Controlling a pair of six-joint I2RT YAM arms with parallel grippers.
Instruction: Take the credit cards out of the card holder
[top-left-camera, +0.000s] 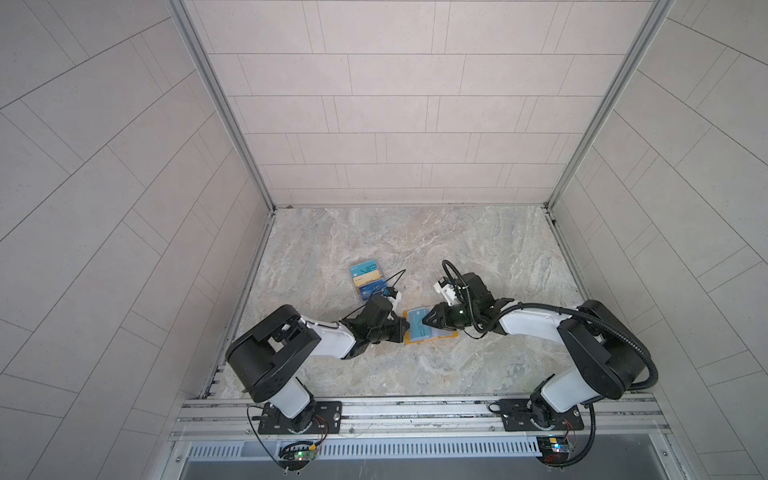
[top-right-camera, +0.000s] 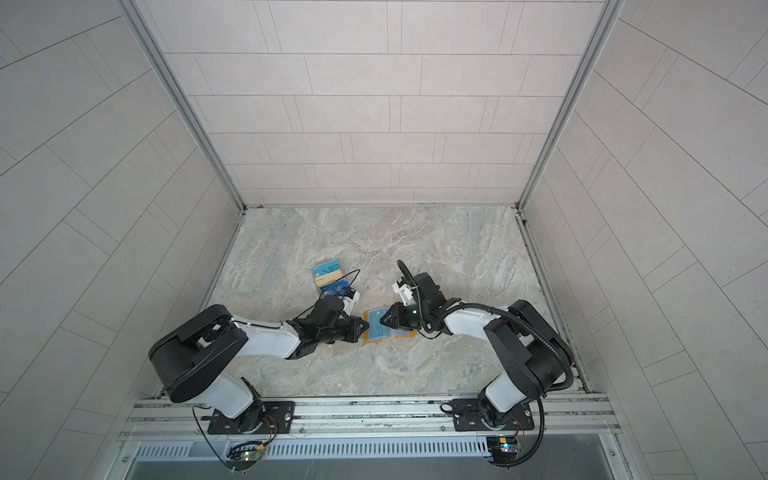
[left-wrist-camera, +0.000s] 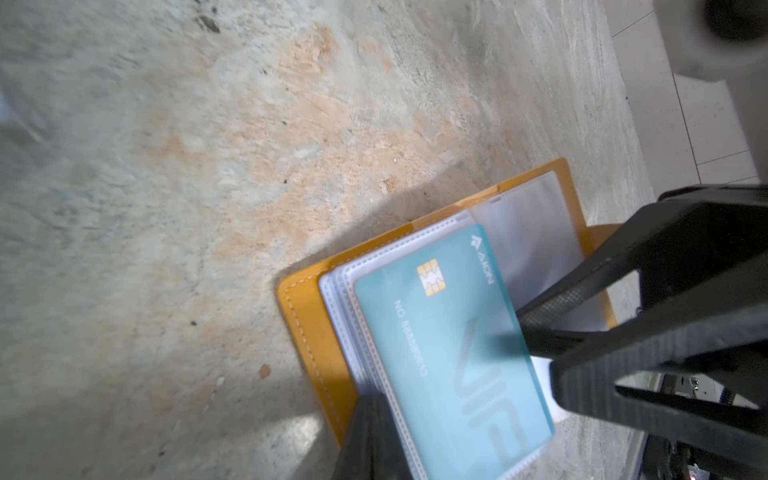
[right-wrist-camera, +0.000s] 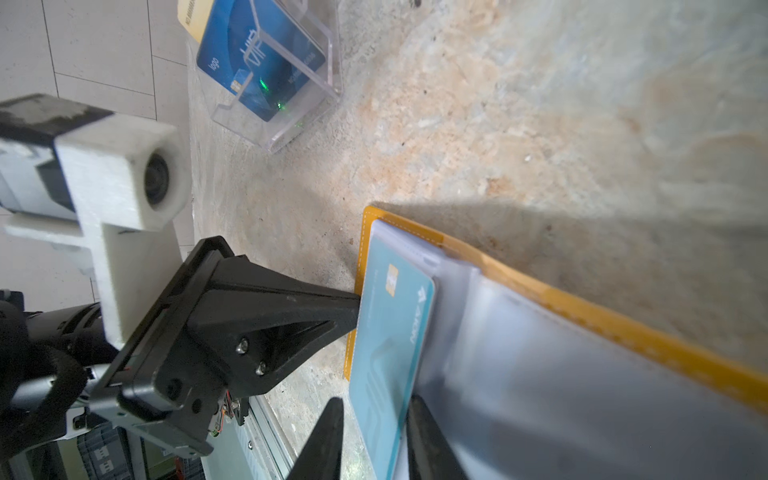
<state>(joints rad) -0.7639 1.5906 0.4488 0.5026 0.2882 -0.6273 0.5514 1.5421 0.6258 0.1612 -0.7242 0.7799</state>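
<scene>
R gripper (right-wrist-camera: 374, 440) part-open astride teal card (right-wrist-camera: 390, 332) – L gripper (right-wrist-camera: 353, 309) shut, touching holder (right-wrist-camera: 582, 307)

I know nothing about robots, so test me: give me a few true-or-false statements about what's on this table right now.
1. The yellow card holder lies open on the table. True.
2. The clear stand is empty. False: it holds cards, a blue card among them.
3. A teal card lies over the holder's clear sleeves. True.
4. The left claw hangs wide open above the stand. False: it is shut, its tip at the holder's edge.
5. The right claw has a finger on each side of the teal card. True.
</scene>
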